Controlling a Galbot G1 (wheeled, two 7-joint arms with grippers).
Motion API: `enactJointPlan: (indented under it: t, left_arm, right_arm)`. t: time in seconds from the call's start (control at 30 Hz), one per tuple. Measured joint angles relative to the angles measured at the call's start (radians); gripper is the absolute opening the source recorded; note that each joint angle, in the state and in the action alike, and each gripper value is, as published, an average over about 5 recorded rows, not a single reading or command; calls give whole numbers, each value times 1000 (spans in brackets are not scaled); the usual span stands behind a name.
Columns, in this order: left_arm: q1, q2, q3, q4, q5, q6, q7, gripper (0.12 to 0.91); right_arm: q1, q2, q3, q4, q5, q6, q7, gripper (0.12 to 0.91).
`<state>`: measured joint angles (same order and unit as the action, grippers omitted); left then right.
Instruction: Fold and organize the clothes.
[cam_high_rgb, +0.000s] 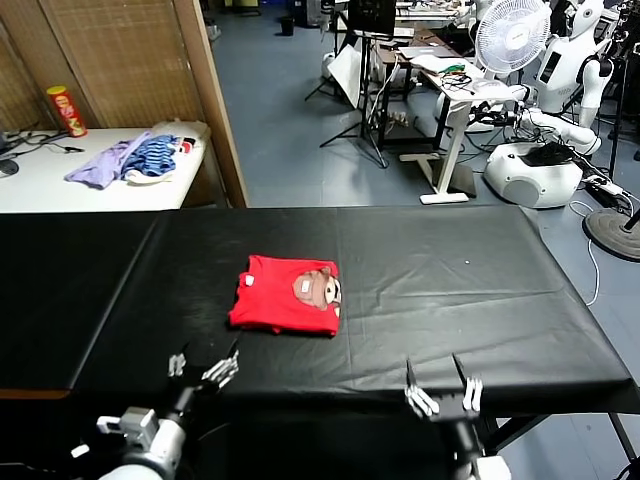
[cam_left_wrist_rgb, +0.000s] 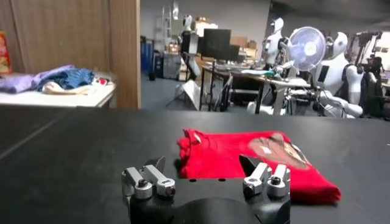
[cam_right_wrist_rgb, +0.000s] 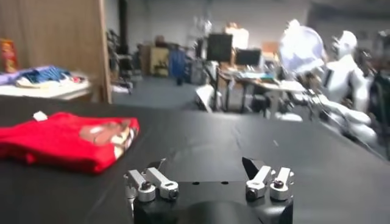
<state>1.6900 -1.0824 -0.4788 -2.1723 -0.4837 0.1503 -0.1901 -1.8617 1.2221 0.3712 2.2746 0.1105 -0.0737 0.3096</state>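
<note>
Nearest the robot, both arms are at the near edge of the black-covered table (cam_high_rgb: 480, 260). The left gripper (cam_high_rgb: 205, 367) hangs well above the cloth on the robot's left, its two fingers spread apart with nothing between them; the left wrist view shows the same gap, with the metal fingertips (cam_left_wrist_rgb: 149, 181) standing well apart. The right gripper (cam_high_rgb: 443, 392) is at the near edge on the robot's right, likewise released and empty, its fingers (cam_right_wrist_rgb: 152, 184) wide apart above bare black cloth.

Farther in, slightly left of the table's middle, lies the red T-shirt (cam_high_rgb: 287, 295). It is folded into a compact, roughly rectangular bundle that rests flat on the cloth, with the brown-and-white printed graphic (cam_high_rgb: 322, 288) facing up on its right part and a small white tag beside it. Neither gripper touches it; the left one is the closer of the two, the right one well apart from it.

Beyond the black table, to the far left, a white side table (cam_high_rgb: 60, 185) carries a pale purple garment (cam_high_rgb: 100, 163), a blue-striped garment (cam_high_rgb: 152, 156) just beside it and a red and yellow can (cam_high_rgb: 67, 110). In the far right background stand a white fan (cam_high_rgb: 511, 36) and a white robot (cam_high_rgb: 560, 90) among desks and stands.
</note>
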Motion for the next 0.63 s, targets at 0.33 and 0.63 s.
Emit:
enactJointPlan:
  t: [0.33,0.63]
  left_arm:
    - [158,29,-65,-133,-37,172,-84,798]
    - [187,14,-72,-154,-22,174,-57,798]
  right_arm:
    - [-195,8,23,124,19,-107,83,798]
    - [-221,9,29,143,20,-113,84,798]
